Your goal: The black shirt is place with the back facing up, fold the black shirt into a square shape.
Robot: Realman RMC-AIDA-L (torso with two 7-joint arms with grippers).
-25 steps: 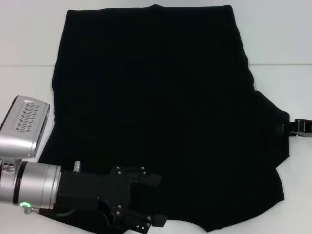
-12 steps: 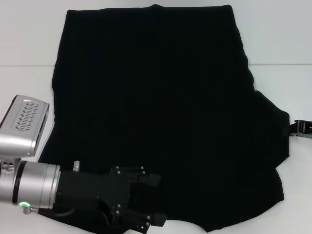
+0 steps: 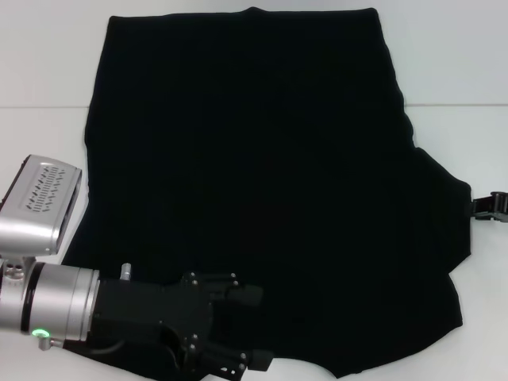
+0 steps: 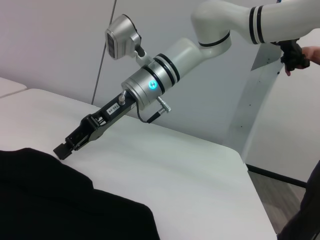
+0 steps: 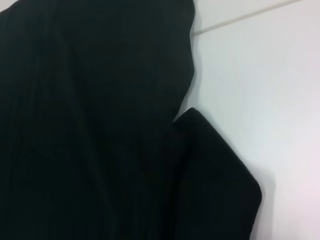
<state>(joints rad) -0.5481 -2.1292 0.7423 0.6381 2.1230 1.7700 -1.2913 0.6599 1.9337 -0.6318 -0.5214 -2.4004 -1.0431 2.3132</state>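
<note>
Sprawling across the white table [image 3: 40, 63], the black shirt [image 3: 262, 182] lies flat, long axis running away from the robot. Of the 2 arms, the left gripper [image 3: 254, 327] hangs over the near neckline, jaws parted. The right gripper [image 3: 490, 208] sits just off the right sleeve; its jaw state I can't tell.

- White table [image 4: 190, 175], matte top, seam across far part [image 3: 452, 105].
- Plain pale grey wall [image 4: 50, 45] behind.
- Grey floor [image 4: 270, 200] past table's corner, dark baseboard.
</note>
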